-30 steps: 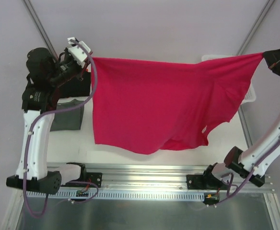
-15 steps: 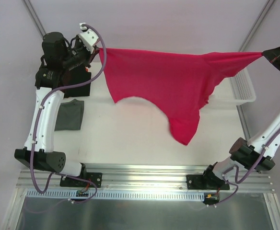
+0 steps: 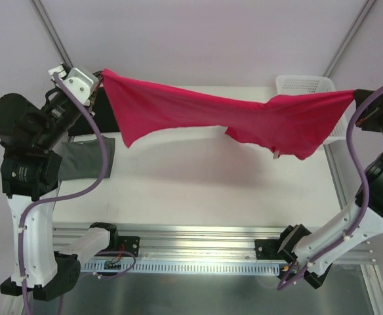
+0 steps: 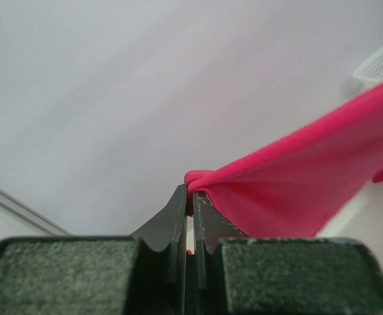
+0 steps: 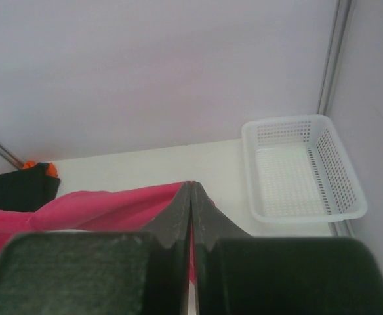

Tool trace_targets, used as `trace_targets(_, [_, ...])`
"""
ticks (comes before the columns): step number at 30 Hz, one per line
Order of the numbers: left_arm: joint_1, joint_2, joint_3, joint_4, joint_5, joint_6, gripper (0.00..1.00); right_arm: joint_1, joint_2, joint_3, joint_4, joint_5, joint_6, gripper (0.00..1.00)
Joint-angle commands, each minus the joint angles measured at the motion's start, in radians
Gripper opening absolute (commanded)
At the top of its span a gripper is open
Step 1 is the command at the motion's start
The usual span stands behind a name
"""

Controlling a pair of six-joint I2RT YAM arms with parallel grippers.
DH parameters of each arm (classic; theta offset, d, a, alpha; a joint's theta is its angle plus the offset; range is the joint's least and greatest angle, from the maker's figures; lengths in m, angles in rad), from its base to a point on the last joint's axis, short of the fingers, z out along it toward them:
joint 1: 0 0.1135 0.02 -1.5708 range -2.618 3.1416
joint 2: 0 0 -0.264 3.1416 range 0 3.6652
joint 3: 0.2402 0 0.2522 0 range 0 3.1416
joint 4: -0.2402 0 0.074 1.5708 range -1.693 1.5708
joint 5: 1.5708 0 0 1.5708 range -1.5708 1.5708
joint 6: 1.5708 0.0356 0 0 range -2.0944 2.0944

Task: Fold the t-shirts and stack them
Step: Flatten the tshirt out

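Honestly, the left gripper (image 4: 190, 197) and right gripper (image 5: 191, 187) are both clamped shut on opposite ends of the crimson-pink t-shirt (image 3: 178, 108), which is strung mid-air leftward from the white mesh basket (image 3: 290, 80). I'd lower both ends evenly and keep it taut. The left arm hides part of the grey-green folded shirt (image 3: 90, 157), far left of the basket.

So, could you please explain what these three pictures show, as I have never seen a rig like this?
Two robot arms stand at the near edge of a table. One picture looks down from above; the other two come from cameras on each wrist. The left gripper and the right gripper, both shut, pinch opposite ends of a pink t-shirt, stretched in the air between them. On it lie a folded grey-green shirt, a black shirt and a white mesh basket.
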Motion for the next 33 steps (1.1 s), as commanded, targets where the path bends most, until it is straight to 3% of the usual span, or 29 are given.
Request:
trace_targets(1, [0.015, -0.014, 0.039, -0.014, -0.075, -0.064, 0.00, -0.027, -0.038, -0.023, -0.051, -0.068, -0.053, 0.01])
trace_targets(6, [0.015, 0.018, 0.051, -0.083, -0.189, -0.076, 0.00, -0.027, 0.012, -0.037, -0.140, 0.044, -0.076, 0.00])
trace_targets(11, [0.015, 0.144, 0.125, -0.094, -0.293, -0.180, 0.00, 0.001, 0.162, 0.011, -0.076, 0.234, -0.051, 0.01])
trace_targets(16, [0.013, 0.278, 0.204, -0.106, -0.428, -0.291, 0.00, 0.162, 0.186, -0.094, 0.028, 0.473, -0.139, 0.01])
trace_targets(23, [0.010, 0.266, 0.165, -0.107, -0.565, -0.311, 0.00, 0.472, 0.086, -0.306, 0.202, 0.860, -0.219, 0.01])
trace_targets(28, [0.010, 0.197, 0.064, -0.121, -0.551, -0.341, 0.00, 0.624, 0.068, -0.368, 0.194, 0.960, -0.277, 0.01])
trace_targets(33, [0.010, 0.149, 0.010, -0.130, -0.529, -0.315, 0.00, 0.635, -0.001, -0.429, 0.168, 0.894, -0.250, 0.00])
